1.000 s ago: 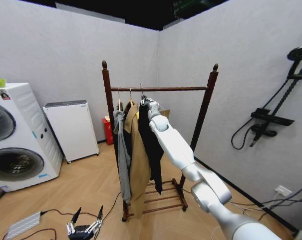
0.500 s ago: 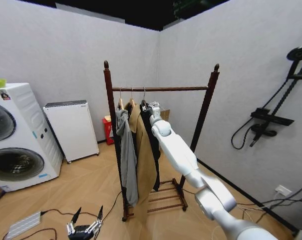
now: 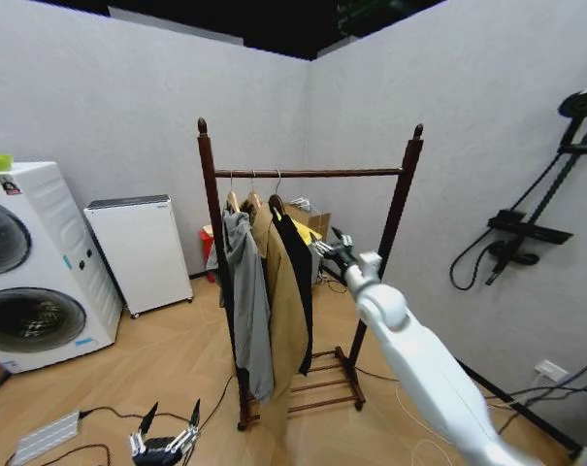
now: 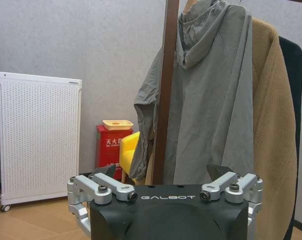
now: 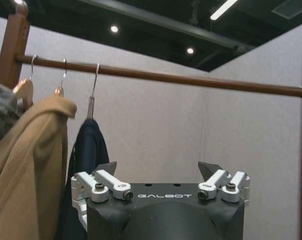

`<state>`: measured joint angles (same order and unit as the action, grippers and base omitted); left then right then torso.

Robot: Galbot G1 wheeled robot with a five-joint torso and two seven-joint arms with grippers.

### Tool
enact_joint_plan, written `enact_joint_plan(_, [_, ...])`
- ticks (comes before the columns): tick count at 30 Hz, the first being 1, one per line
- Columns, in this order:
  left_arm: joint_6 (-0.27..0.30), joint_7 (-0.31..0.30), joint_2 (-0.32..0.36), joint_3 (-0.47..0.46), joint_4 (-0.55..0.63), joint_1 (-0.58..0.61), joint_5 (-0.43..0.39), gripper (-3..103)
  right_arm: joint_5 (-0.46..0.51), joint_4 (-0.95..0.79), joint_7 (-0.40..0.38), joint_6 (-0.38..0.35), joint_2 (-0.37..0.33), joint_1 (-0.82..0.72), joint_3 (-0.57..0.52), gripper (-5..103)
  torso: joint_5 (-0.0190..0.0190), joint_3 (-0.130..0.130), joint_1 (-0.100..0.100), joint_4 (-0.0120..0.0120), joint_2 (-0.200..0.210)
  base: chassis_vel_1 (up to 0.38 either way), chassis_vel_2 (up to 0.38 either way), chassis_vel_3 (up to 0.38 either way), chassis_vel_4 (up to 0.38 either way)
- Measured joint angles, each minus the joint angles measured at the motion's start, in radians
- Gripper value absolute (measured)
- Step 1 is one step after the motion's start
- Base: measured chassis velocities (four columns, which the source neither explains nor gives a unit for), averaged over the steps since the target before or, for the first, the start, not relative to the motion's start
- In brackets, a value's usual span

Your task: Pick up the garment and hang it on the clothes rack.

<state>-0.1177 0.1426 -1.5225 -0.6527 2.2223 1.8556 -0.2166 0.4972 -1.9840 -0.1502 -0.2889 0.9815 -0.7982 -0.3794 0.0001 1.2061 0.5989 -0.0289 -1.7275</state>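
Note:
The garment, long and black, hangs by its metal hook from the bar of the clothes rack, to the right of a tan coat and a grey hooded garment. My right gripper is open and empty, a short way to the right of the garment and apart from it. In the right wrist view the right gripper faces the garment and the bar. My left gripper waits well above the floor, open; the left gripper looks at the rack post.
A washing machine and a white appliance stand along the left wall. A red box sits behind the rack. A black shower rail hangs on the right wall. Cables lie on the wooden floor.
My right gripper has let go of the hanger and drawn back to the right of the black garment. The black garment stays hanging on the bar.

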Motion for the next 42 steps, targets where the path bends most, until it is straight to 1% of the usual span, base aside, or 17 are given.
enact_joint_plan(2, [0.0, 0.0, 0.0, 0.0, 0.0, 0.0, 0.0, 100, 0.002, -0.071, -0.01, 0.008, -0.007, -0.139, -0.073, 98, 0.0004, 0.0, 0.0, 0.0, 0.0, 0.0, 0.0, 0.0, 0.0])
enact_joint_plan(3, [0.0, 0.0, 0.0, 0.0, 0.0, 0.0, 0.0, 100, 0.004, -0.111, -0.014, 0.008, 0.007, -0.214, -0.132, 100, -0.0001, 0.0, 0.0, 0.0003, 0.0, 0.0, 0.0, 0.0, 0.0])
enact_joint_plan(4, [0.0, 0.0, 0.0, 0.0, 0.0, 0.0, 0.0, 100, 0.004, -0.111, -0.014, 0.008, 0.007, -0.214, -0.132, 100, -0.0001, 0.0, 0.0, 0.0003, 0.0, 0.0, 0.0, 0.0, 0.0])
enact_joint_plan(6, [0.0, 0.0, 0.0, 0.0, 0.0, 0.0, 0.0, 100, 0.007, -0.167, -0.015, 0.014, 0.059, -0.386, -0.242, 100, 0.0, 0.0, 0.0, 0.0004, 0.0, 0.0, 0.0, 0.0, 0.0])
enact_joint_plan(7, [0.0, 0.0, 0.0, 0.0, 0.0, 0.0, 0.0, 100, 0.007, -0.167, -0.015, 0.014, 0.059, -0.386, -0.242, 100, 0.0, 0.0, 0.0, 0.0004, 0.0, 0.0, 0.0, 0.0, 0.0])
enact_joint_plan(9, [0.0, 0.0, 0.0, 0.0, 0.0, 0.0, 0.0, 100, 0.003, -0.204, -0.007, 0.041, 0.119, -0.547, -0.321, 100, 0.0002, 0.0, 0.0, 0.0004, 0.0, 0.0, 0.0, 0.0, 0.0])
enact_joint_plan(10, [0.0, 0.0, 0.0, 0.0, 0.0, 0.0, 0.0, 100, 0.003, -0.204, -0.007, 0.041, 0.119, -0.547, -0.321, 100, 0.0002, 0.0, 0.0, 0.0004, 0.0, 0.0, 0.0, 0.0, 0.0])
enact_joint_plan(12, [0.0, -0.001, 0.0, 0.0, 0.0, 0.0, 0.0, 100, -0.015, -0.231, 0.01, 0.092, 0.187, -0.704, -0.375, 100, -0.0001, 0.0, 0.0, 0.0001, 0.0, 0.0, 0.0, 0.0, 0.0])
enact_joint_plan(13, [0.0, -0.001, 0.0, 0.0, 0.0, 0.0, 0.0, 100, -0.015, -0.231, 0.01, 0.092, 0.187, -0.704, -0.375, 100, -0.0001, 0.0, 0.0, 0.0001, 0.0, 0.0, 0.0, 0.0, 0.0])
enact_joint_plan(14, [0.0, -0.001, 0.0, 0.0, 0.0, 0.0, 0.0, 100, -0.045, -0.247, 0.022, 0.143, 0.239, -0.829, -0.388, 100, -0.0001, 0.0, 0.0, 0.0002, 0.0, 0.0, 0.0, 0.0, 0.0])
enact_joint_plan(15, [0.0, 0.0, 0.0, 0.0, 0.0, 0.0, 0.0, 100, -0.076, -0.258, 0.024, 0.185, 0.273, -0.919, -0.382, 100, -0.0002, 0.0, 0.0, -0.0001, 0.0, 0.0, 0.0, 0.0, 0.0])
enact_joint_plan(16, [0.0, 0.0, 0.0, 0.0, 0.0, 0.0, 0.0, 100, -0.076, -0.258, 0.024, 0.185, 0.273, -0.919, -0.382, 100, -0.0002, 0.0, 0.0, -0.0001, 0.0, 0.0, 0.0, 0.0, 0.0])
enact_joint_plan(18, [0.0, 0.0, 0.0, 0.0, 0.0, 0.0, 0.0, 100, -0.157, -0.269, 0.026, 0.248, 0.322, -1.023, -0.355, 100, -0.0003, 0.0, 0.0, 0.0, 0.0, 0.0, 0.0, 0.0, 0.0])
enact_joint_plan(19, [0.0, 0.0, 0.0, 0.0, 0.0, 0.0, 0.0, 100, -0.157, -0.269, 0.026, 0.248, 0.322, -1.023, -0.355, 100, -0.0003, 0.0, 0.0, 0.0, 0.0, 0.0, 0.0, 0.0, 0.0])
enact_joint_plan(21, [0.0, 0.0, 0.0, 0.0, 0.0, 0.0, 0.0, 100, -0.232, -0.278, 0.028, 0.286, 0.353, -1.069, -0.337, 100, -0.0004, 0.0, 0.0, 0.0001, 0.0, 0.0, 0.0, 0.0, 0.0])
enact_joint_plan(24, [0.0, 0.0, 0.0, 0.0, 0.0, 0.0, 0.0, 100, -0.25, -0.28, 0.03, 0.29, 0.363, -1.073, -0.332, 100, -0.0003, 0.0, 0.0, 0.0003, 0.0, 0.0, 0.0, 0.0, 0.0])
enact_joint_plan(42, [0.0, 0.0, 0.0, 0.0, 0.0, 0.0, 0.0, 100, -0.248, -0.276, 0.031, 0.288, 0.361, -1.058, -0.327, 100, -0.0001, 0.0, 0.0, 0.0004, 0.0, 0.0, 0.0, 0.0, 0.0])
